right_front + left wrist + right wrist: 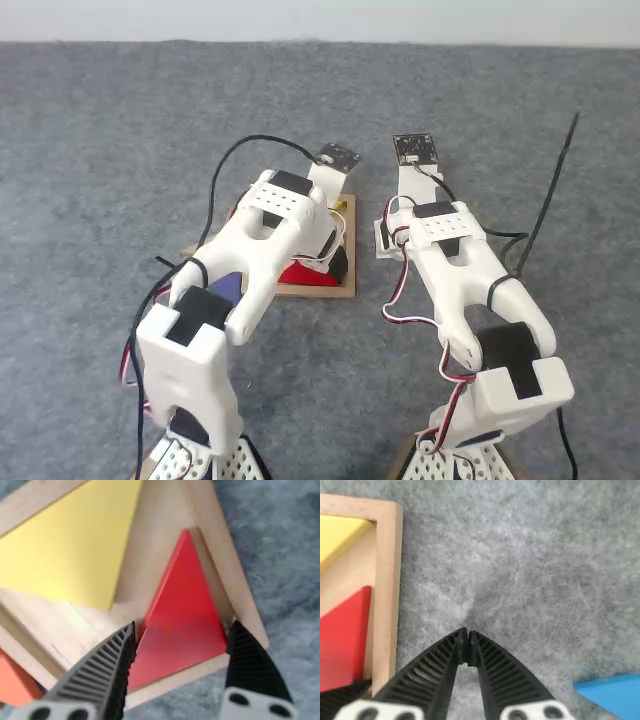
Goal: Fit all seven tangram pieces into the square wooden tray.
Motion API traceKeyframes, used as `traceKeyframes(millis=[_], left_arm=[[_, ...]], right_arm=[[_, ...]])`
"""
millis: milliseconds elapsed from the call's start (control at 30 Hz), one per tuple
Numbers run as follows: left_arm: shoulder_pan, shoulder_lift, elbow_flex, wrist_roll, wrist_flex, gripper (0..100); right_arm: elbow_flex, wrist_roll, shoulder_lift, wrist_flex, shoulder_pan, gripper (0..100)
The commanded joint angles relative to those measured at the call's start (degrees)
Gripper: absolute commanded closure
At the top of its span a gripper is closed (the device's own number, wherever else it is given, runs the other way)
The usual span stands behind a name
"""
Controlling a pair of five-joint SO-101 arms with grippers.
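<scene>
The square wooden tray (231, 575) lies on grey carpet. A red triangle (182, 615) lies in its corner, with a yellow triangle (70, 545) and an orange piece (12, 680) beside it. My left gripper (180, 647) is open, its fingers (107, 670) straddling the red triangle's wide end. In the high view the left arm covers most of the tray (342, 291); the red triangle (305, 272) and a dark blue piece (228, 285) peek out. My right gripper (468, 647) is shut and empty over carpet, just outside the tray rim (387, 580). A light blue piece (615, 695) lies on the carpet near it.
Grey carpet (120, 150) spreads around the tray on all sides. The two arms stand close together, with black and red cables (540, 220) hanging off them. A pale wall edge runs along the far end of the carpet.
</scene>
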Motion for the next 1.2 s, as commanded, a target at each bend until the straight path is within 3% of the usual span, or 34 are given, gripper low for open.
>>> traceKeyframes(millis=[0, 200, 467, 767, 933, 1167], left_arm=[[0.97, 0.00, 0.84, -5.63, 1.23, 72], [0.70, -0.09, 1.98, -14.95, 2.11, 72], [-5.01, -0.35, 1.71, -23.21, 2.02, 73], [-4.66, -0.18, 1.89, -22.86, 1.49, 79], [-4.84, -0.09, 1.80, -16.00, 0.26, 79], [-4.57, -0.09, 1.80, -15.65, 0.09, 86]], right_arm=[[-2.29, 0.53, -0.92, -0.57, -0.48, 99.1], [-2.29, 0.53, -0.92, -0.57, -0.48, 99.1], [-2.29, 0.53, -0.92, -0.66, -0.48, 99.1], [-2.29, 0.53, -0.92, -0.66, -0.48, 99.1], [-2.29, 0.53, -0.92, -0.84, -0.48, 99.1], [-2.29, 0.53, -0.92, -0.92, -0.48, 99.1]])
